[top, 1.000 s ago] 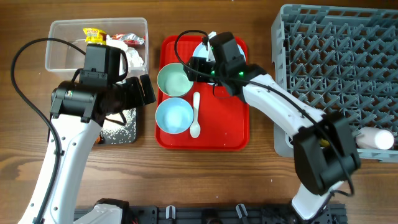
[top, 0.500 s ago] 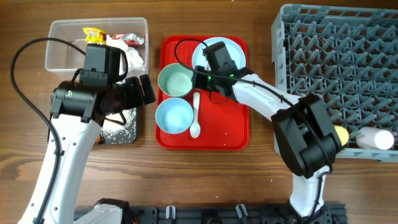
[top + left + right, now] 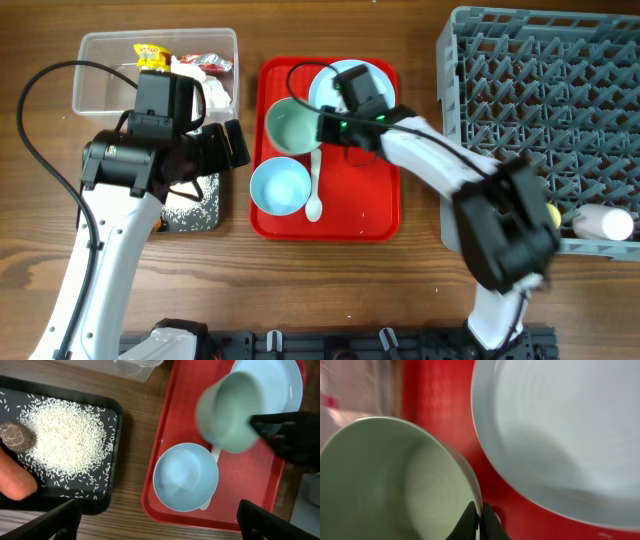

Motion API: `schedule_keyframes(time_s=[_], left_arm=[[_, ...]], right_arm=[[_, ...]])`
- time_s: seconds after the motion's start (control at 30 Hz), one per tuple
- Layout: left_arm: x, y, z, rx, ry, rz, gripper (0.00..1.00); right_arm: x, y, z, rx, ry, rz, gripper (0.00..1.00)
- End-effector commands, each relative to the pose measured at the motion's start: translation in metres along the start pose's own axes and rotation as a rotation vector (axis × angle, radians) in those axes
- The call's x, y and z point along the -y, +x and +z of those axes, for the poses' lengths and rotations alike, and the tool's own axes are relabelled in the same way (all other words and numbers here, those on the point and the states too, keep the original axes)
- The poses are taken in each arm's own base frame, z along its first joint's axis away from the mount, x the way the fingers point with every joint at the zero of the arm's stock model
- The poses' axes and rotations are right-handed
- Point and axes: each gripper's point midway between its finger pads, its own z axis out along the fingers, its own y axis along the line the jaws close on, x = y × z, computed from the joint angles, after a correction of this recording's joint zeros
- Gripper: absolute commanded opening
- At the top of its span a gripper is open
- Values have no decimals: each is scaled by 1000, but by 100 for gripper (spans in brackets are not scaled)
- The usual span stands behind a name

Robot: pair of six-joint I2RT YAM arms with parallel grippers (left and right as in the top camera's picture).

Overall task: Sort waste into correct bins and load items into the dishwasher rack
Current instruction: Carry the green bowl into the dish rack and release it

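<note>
As the right gripper [image 3: 325, 128] has its fingers pressed together on the rim of the green bowl [image 3: 290, 125], I log the step in hand as moving this bowl to the dishwasher rack [image 3: 540, 90]. The bowl sits tilted over the upper left of the red tray [image 3: 360, 200] and, judging by the left wrist view, appears raised off its floor. It lies just beside the pale blue plate [image 3: 375, 78] and above the blue bowl [image 3: 279, 186] and white spoon [image 3: 315, 185].

The left gripper [image 3: 225, 145] hangs with its fingers spread wide and holds nothing, between the black bin [image 3: 100, 485] and the tray. That bin holds rice grains [image 3: 60, 442], a brown lump [image 3: 17, 437] and a carrot [image 3: 15, 480].

Next move, in my judgement: carry the bowl rightward, clear of the plate's edge, then set it between the rack's pegs. The thin rim pinch could let it swing or slip
</note>
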Motion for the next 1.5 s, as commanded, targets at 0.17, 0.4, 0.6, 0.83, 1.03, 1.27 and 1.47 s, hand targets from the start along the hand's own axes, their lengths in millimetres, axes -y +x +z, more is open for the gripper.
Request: schedule_keyframes(time_s=[0.17,0.4,0.6,0.83,1.03,1.27,1.47], left_arm=[[1,-4,-1,11,-5,13,100],[1,-4,-1,11,-5,13,100],[1,-4,-1,11,-5,13,100],[1,-4,-1,11,-5,13,100],[1,-4,-1,11,-5,13,100],[1,-4,-1,11,-5,13,100],[1,-4,-1,11,-5,13,100]], right_arm=[[118,-130,-267,702,783,-68,4],[210,-186,-299,669,1495,-274,4],[266,-184,-233,271,1774,-524,4],[262,-185,-225,304,1760,-520,4],[242,-188,-209,338,1711,-577,4],[239,-183,-192,325,1665,-604,4],[237,-185,-189,343,1644,-609,56]])
